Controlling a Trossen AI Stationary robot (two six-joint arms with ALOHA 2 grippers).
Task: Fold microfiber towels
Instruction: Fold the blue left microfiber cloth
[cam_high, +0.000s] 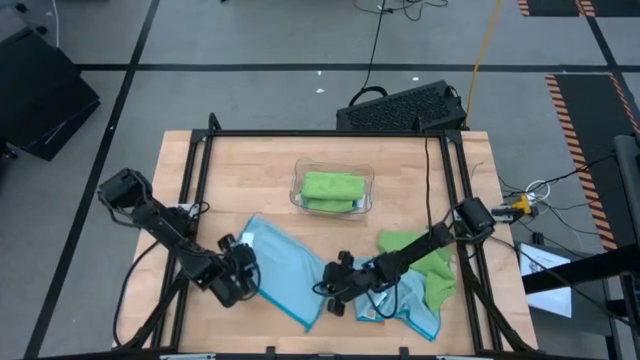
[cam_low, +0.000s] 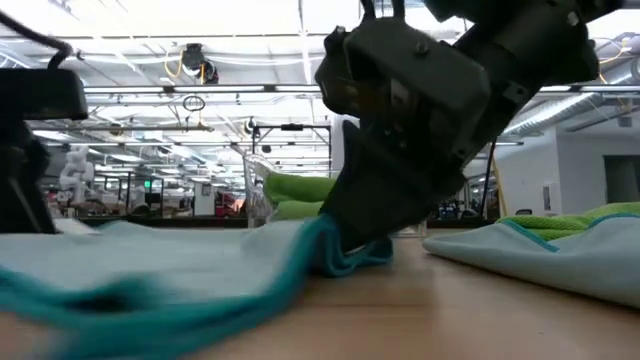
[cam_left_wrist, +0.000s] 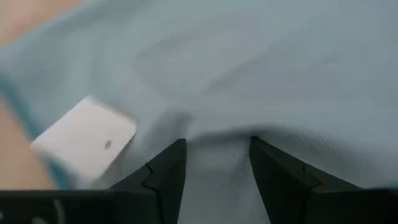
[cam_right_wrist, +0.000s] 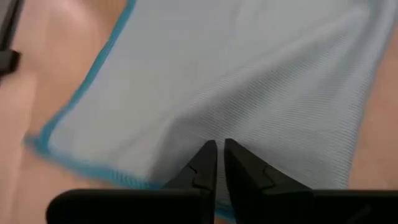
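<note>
Slippage is the main risk judged from here: the light blue towel (cam_high: 283, 270) is pinched at one side by the right gripper only, and if that hold is lost, the cloth would be dragged into a bunch instead of folded flat. The right gripper (cam_high: 335, 280), at lower centre of the high view, is seen nearly closed on a thin bit of the towel's right edge (cam_right_wrist: 211, 93); so little cloth is held that it could easily be pulled free. The left gripper (cam_high: 245, 262), at lower left, is held at a middling width with a ridge of fabric (cam_left_wrist: 217, 149) between its fingers; that ridge is not clamped. A white tag (cam_left_wrist: 84, 140) is seen beside the left fingers and could be tucked into the fold.

The towel is spread slantwise across the lower middle of the table (cam_high: 250, 160), pale blue with a darker teal hem, soft and slightly rumpled. More towels, green (cam_high: 425, 255) and blue (cam_high: 410, 305), are heaped at lower right under the right arm, and a folded green towel (cam_high: 332, 190) is laid in the clear tray (cam_high: 297, 187) at centre.
</note>
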